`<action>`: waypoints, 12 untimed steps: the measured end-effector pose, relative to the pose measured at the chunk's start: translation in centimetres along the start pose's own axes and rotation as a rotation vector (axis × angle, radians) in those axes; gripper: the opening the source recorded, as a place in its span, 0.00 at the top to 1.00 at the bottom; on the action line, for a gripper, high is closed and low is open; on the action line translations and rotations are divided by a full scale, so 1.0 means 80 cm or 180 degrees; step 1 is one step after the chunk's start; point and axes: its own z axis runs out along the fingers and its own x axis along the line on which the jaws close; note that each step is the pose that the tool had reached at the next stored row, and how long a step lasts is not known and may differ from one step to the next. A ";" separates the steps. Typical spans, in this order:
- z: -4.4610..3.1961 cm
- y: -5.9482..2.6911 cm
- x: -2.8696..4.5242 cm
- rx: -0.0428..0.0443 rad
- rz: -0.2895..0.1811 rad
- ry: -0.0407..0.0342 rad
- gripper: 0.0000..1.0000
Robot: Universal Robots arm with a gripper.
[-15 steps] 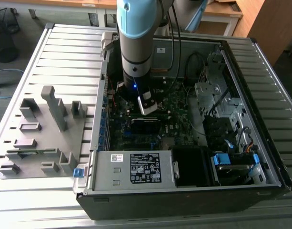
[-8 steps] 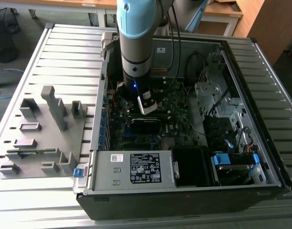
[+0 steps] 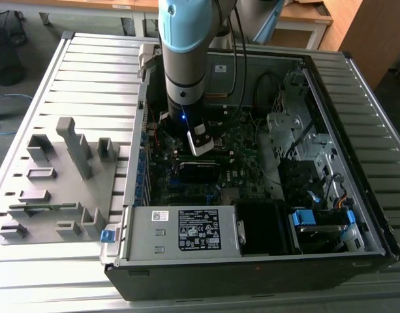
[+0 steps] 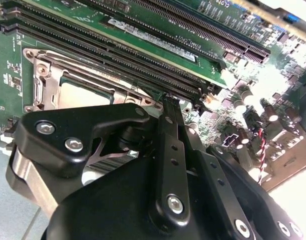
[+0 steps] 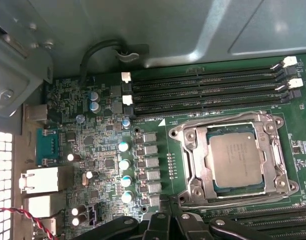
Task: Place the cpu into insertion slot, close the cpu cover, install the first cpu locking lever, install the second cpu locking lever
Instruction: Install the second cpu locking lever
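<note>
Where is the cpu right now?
The cpu sits flat in its socket on the green motherboard, framed by the cpu cover. In the first wrist view, black memory slots run alongside the socket.

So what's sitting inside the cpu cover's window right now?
In the first wrist view the cpu lies in the socket, its grey metal top showing through the closed cpu cover. The cover's frame hides the chip's edges, and the socket contacts beneath cannot be seen.

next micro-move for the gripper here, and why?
Probably a short descent toward the socket edge to engage a locking lever. In the first wrist view the cpu already sits in the socket with the cpu cover down over it, and the gripper sits right beside that frame.
</note>
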 end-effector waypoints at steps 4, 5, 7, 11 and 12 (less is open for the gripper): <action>0.0008 0.002 0.0015 -0.0002 0.0000 0.0000 0.90; 0.0008 0.003 0.0016 -0.0002 -0.0001 0.0000 0.90; 0.0008 0.003 0.0017 -0.0001 0.0000 0.0000 0.90; -0.0098 0.005 0.0016 -0.0012 0.0001 -0.0002 0.90; -0.0161 0.006 0.0016 -0.0008 0.0001 0.0000 0.90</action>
